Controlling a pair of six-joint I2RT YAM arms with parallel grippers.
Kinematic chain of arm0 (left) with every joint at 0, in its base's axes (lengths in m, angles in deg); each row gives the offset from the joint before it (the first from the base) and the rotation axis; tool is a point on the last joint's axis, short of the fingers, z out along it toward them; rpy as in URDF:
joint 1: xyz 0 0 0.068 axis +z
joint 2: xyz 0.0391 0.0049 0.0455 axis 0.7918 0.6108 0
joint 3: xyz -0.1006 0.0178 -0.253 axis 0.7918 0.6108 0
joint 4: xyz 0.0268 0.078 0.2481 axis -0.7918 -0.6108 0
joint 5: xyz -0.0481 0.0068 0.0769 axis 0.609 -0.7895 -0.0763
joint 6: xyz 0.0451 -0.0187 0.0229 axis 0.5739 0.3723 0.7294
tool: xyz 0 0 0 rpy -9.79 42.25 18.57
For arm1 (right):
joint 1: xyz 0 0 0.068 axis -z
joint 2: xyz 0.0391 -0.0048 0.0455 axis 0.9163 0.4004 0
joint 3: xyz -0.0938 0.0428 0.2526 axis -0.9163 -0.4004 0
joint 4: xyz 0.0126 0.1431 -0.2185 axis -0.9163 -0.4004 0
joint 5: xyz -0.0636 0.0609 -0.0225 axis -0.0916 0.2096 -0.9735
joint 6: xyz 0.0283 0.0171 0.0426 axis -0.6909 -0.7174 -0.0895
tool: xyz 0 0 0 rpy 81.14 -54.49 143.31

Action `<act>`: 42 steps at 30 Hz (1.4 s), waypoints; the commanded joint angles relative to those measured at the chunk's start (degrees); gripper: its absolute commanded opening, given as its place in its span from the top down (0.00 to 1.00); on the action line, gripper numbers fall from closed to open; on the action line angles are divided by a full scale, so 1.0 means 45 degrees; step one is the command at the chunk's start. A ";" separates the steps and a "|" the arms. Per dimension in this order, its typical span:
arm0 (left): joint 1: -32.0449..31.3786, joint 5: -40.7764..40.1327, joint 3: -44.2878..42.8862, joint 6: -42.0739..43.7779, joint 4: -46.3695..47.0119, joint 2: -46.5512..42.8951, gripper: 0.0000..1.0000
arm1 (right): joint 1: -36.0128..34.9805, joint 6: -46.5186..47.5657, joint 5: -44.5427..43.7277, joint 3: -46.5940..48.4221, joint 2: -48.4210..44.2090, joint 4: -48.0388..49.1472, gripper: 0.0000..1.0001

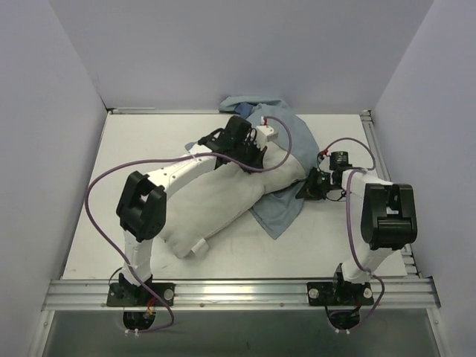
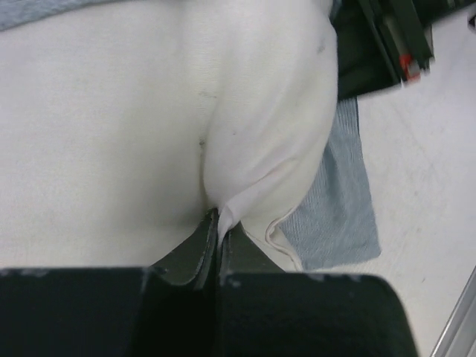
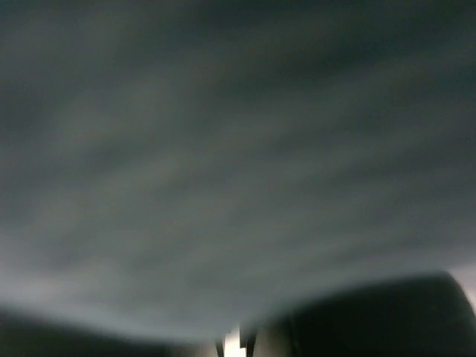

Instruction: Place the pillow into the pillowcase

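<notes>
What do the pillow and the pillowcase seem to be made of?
The pillow: probably cotton-like cloth, matte white, over soft filling; it creases where pinched. The pillowcase: thin limp fabric, matte grey-blue, with fine ribbed weave visible.

Pillow (image 1: 216, 204): mid table (image 1: 141, 134), lying diag., near-L end to far-R end.
Pillowcase (image 1: 279, 212): behind & R of pillow; pillow's far end rests on it; part bunched at table's far edge.
L gripper (image 2: 220, 223): on pillow's far end, fold of pillow betw. its fingers.
R gripper (image 1: 309, 186): R of pillow, at pillowcase's R edge.
</notes>
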 commanded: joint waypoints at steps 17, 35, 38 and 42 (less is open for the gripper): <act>0.1323 -0.6769 -0.3887 -0.3650 0.2374 -0.1748 1.00 | -0.6025 -0.1122 0.1707 0.4873 -0.3340 -0.2391 1.00; 0.1028 -0.5460 0.6367 -0.5815 0.3800 -0.6221 1.00 | -0.6081 -0.0790 0.2310 0.8178 0.1604 -0.1863 0.97; 0.1147 -0.4875 0.6834 -0.6303 0.4537 -0.5910 1.00 | -0.5437 -0.0401 0.2445 0.5796 0.0067 -0.2624 0.88; 0.1128 -0.3938 0.6760 -0.7066 0.5576 -0.5012 1.00 | -0.5221 0.1199 0.2505 0.3917 -0.2143 -0.3951 0.61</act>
